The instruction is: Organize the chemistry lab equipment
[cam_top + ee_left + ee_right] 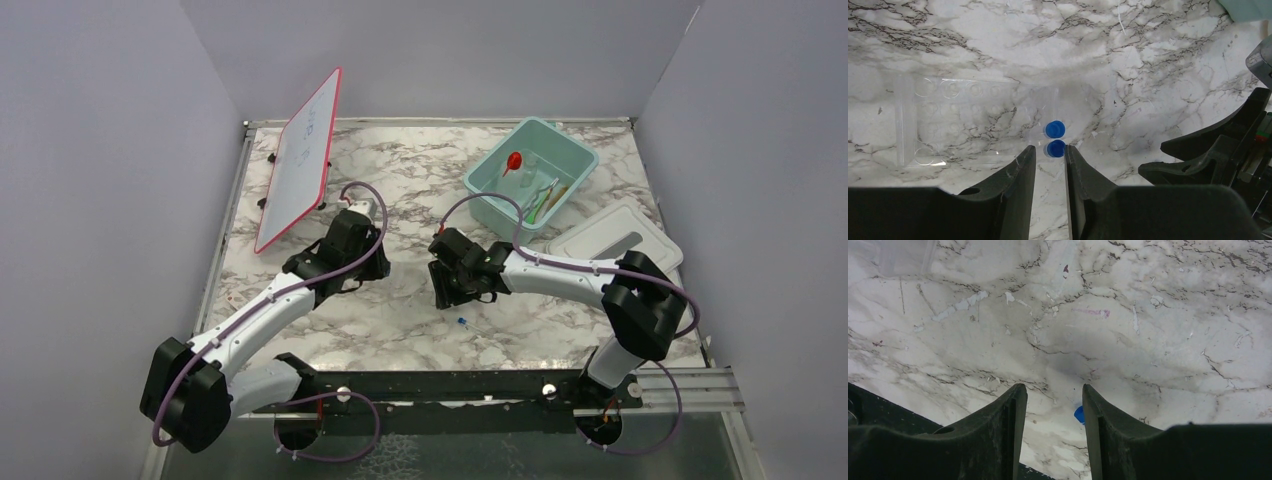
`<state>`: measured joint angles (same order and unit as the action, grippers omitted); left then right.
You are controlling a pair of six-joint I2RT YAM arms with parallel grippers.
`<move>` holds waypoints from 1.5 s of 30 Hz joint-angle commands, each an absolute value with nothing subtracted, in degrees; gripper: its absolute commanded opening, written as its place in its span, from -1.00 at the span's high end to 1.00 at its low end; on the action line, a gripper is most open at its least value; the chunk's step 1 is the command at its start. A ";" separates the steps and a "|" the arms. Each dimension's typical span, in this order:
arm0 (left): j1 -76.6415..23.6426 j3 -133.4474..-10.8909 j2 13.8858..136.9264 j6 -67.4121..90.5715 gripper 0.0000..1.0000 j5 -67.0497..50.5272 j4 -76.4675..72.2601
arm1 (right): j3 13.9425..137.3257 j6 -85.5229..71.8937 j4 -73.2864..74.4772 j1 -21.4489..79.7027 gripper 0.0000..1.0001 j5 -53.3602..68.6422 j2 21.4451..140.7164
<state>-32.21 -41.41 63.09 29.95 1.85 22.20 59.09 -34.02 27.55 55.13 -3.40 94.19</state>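
Just beyond left fingers [1024, 170]: 2 blue-capped tubes [1054, 129], untouched.

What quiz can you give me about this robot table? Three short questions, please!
1. True or false: the red funnel is inside the teal tub.
2. In the left wrist view, how many blue caps show at the end of the clear rack? A one, B two, C five.
3. Fill the gap: the white lid lies ___ the tub, not on it.
Key: 1 true; 2 B; 3 beside.
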 commanded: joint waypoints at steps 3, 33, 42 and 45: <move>-31.99 -39.48 63.17 29.27 0.45 2.33 21.05 | 60.12 -34.50 26.37 55.18 0.02 -3.21 94.75; -31.98 -43.92 53.54 30.85 0.39 6.88 29.71 | 66.85 -32.49 21.24 55.20 0.04 -3.27 94.94; -31.90 -48.87 52.18 30.68 0.35 13.66 30.68 | 84.73 -32.49 23.02 55.20 0.33 -11.79 106.78; -31.95 -50.92 51.35 30.76 0.34 16.37 32.01 | 89.55 -31.78 24.51 54.59 0.35 -12.00 110.41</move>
<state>-32.21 -47.22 53.28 31.38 10.72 30.41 84.40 -32.91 23.11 55.11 -7.88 105.91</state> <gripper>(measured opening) 0.327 0.328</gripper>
